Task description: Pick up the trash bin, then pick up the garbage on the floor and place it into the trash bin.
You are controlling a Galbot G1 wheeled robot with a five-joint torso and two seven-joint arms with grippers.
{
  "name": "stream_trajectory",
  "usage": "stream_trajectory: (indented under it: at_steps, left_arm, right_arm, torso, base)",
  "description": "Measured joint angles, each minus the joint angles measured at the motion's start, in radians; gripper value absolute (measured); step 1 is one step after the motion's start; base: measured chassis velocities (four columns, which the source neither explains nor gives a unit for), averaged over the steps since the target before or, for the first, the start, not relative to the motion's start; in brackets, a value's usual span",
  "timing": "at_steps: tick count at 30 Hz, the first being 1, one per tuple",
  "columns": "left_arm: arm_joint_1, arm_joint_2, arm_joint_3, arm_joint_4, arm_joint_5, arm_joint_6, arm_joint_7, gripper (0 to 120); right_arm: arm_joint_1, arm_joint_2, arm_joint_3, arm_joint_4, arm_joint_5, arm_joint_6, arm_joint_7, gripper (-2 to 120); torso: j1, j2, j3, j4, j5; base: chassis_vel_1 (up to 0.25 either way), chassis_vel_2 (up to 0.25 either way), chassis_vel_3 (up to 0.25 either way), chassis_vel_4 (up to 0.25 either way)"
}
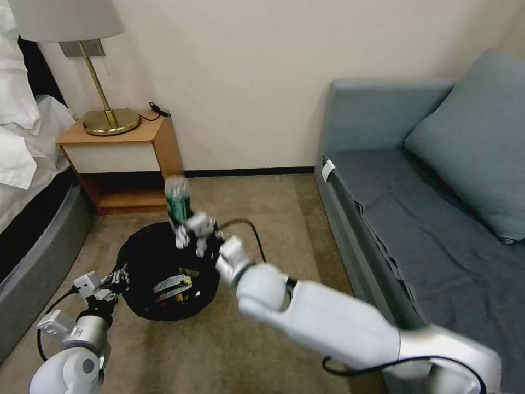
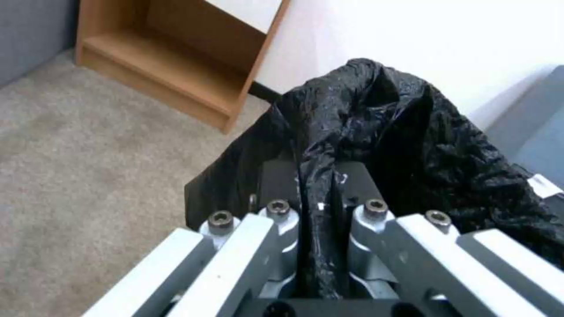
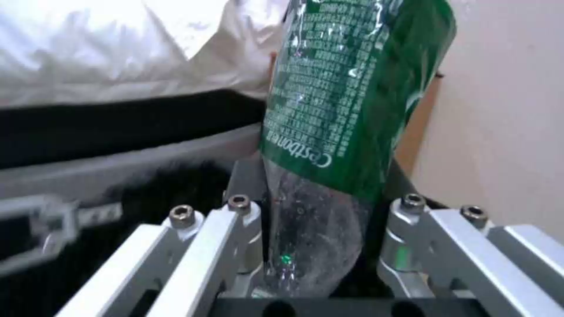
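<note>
The left gripper (image 1: 112,280) has its fingers clamped on the trash bin (image 1: 164,268)'s near-left rim, steadying it, while the right gripper (image 1: 188,232) holds its fingers clamped on the bottle (image 1: 178,201) above the far rim, apparently to drop it in.

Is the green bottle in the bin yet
Not yet. The right gripper holds the bottle above the trash bin.

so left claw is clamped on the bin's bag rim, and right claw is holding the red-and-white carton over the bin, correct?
One thing off: the right claw holds the clear green-labelled bottle, not a carton, as the right wrist view shows. The rest stands: left claw clamped on the trash bin bag rim, bottle over the bin.
</note>
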Motion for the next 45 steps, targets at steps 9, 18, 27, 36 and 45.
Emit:
stream_trajectory:
  at_steps: [9,18,27,36,45]
  left_arm:
    - [0.014,-0.009,0.006,-0.021,-0.010,0.002,0.002,6]
    - [0.030,-0.013,0.004,-0.024,-0.034,0.006,0.002,6]
    - [0.039,-0.016,0.002,-0.019,-0.064,0.013,-0.026,6]
    - [0.031,-0.025,0.009,-0.013,-0.143,0.036,-0.096,6]
    - [0.024,-0.037,0.032,0.006,-0.215,0.060,-0.152,6]
  right_arm:
    - [-0.038,0.029,-0.025,-0.076,-0.081,0.019,-0.022,25]
    - [-0.052,0.011,-0.053,-0.078,-0.115,0.019,-0.025,50]
    - [-0.048,-0.019,-0.059,-0.040,-0.110,0.010,-0.024,81]
    - [-0.047,-0.061,-0.030,0.027,-0.119,0.020,-0.005,100]
    - [-0.046,-0.166,0.031,0.145,-0.119,0.004,0.120,100]
  torso:
    - [0.000,0.000,0.000,0.0001,0.0001]
    - [0.000,0.000,0.000,0.0000,0.0002]
    - [0.000,0.000,0.000,0.0001,0.0002]
    - [0.000,0.000,0.000,0.0002,0.0003]
    - [0.000,0.000,0.000,-0.0001,0.0003]
  base:
    - [0.000,0.000,0.000,0.000]
    - [0.000,0.000,0.000,0.000]
    - [0.000,0.000,0.000,0.000]
    - [0.000,0.000,0.000,0.000]
    - [0.000,0.000,0.000,0.000]
